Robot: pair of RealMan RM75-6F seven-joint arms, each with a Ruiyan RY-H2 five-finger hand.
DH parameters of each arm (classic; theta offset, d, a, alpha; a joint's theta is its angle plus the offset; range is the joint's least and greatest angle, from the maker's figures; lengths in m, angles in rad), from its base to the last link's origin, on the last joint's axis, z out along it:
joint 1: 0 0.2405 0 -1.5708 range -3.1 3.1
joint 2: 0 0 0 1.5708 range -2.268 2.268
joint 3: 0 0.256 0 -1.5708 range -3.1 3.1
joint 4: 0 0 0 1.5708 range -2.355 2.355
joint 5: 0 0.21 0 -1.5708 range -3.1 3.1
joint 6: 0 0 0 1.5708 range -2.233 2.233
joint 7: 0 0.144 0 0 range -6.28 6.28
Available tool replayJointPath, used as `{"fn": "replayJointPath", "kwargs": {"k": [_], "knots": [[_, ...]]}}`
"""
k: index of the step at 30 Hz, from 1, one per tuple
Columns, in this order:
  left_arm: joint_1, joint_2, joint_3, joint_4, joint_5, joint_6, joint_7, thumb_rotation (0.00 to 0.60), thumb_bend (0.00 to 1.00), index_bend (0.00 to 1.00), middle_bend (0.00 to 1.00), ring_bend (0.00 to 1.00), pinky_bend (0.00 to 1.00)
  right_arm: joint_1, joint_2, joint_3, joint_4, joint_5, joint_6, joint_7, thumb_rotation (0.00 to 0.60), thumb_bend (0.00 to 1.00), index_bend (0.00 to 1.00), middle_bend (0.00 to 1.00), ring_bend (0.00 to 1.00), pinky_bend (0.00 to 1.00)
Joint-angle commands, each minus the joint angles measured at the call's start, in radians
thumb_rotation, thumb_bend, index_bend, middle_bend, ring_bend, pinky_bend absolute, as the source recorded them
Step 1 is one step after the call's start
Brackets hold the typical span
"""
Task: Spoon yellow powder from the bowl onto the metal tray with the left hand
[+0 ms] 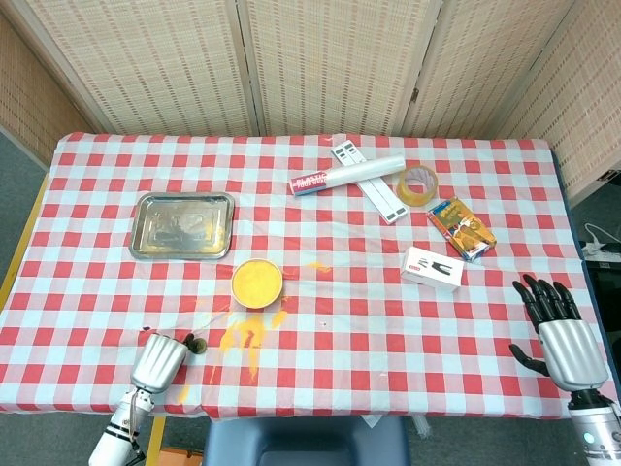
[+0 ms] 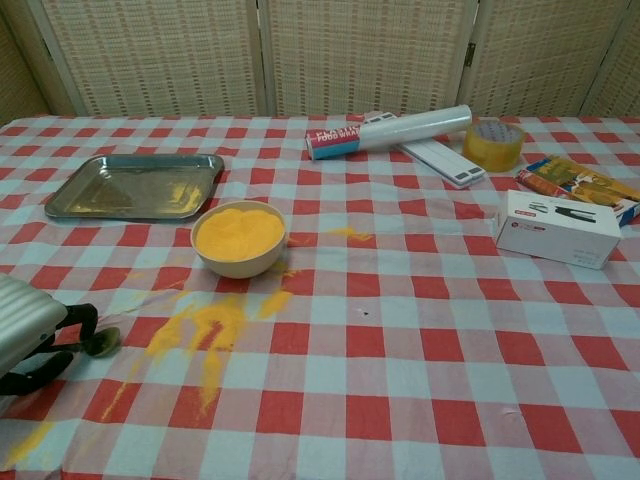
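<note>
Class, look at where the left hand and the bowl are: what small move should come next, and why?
Probably carry the left hand and its small spoon forward-right to the cream bowl of yellow powder: the bowl looks full, and the spoon appears empty.

Head view: high above the near edge, angled steeply down, taking in the whole surface [image 1: 320, 379] out to the screens at 12 o'clock. Chest view: low and close, facing 12 o'clock across the cloth. Shared by both: bowl [image 1: 257, 283] [image 2: 239, 238], metal tray [image 1: 183, 225] [image 2: 135, 187] and left robot hand [image 1: 160, 362] [image 2: 30, 335].
</note>
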Motion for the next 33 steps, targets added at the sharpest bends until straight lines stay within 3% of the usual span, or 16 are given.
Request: {"fn": "replayJointPath", "kwargs": {"k": [1,10,33], "knots": [[-0.002,-0.001,-0.001,0.002,-0.004,-0.006,0.006,0.6,0.46,0.47,1.0,1.0,1.0,-0.001,0.0,0.0,0.0,0.0,0.001,0.0,0.6,0.12,0.0,0.0,0.0,0.0],[-0.007,-0.003,0.0,0.005,-0.008,-0.006,0.017,0.6,0.46,0.64,1.0,1.0,1.0,-0.002,-0.001,0.001,0.0,0.003,0.001,-0.001,0.6,0.12,0.0,0.0,0.0,0.0],[0.005,0.006,-0.016,0.015,0.0,0.073,-0.029,0.6,0.46,0.7,1.0,1.0,1.0,-0.002,0.002,0.0,-0.003,0.002,-0.003,0.0,0.6,0.12,0.0,0.0,0.0,0.0]]}}
